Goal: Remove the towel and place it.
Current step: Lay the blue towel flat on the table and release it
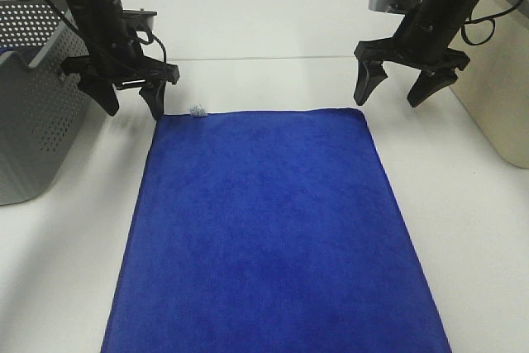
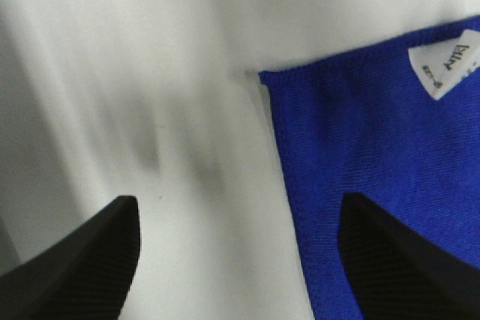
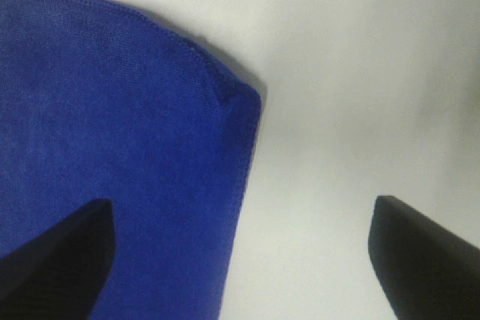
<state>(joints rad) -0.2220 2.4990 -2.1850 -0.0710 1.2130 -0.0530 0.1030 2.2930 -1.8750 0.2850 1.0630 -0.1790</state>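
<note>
Lying flat, the towel covers the middle of the desk, its far edge just beside both tools. The left gripper and right gripper each hang spread and empty over 1 far corner. Risk: the cloth is thin against the desk, so closing jaws may slide off the hem, or only 1 corner catches and the towel drags crooked. The white tag at its far-left corner carries dark print, too blurred to read.
</note>
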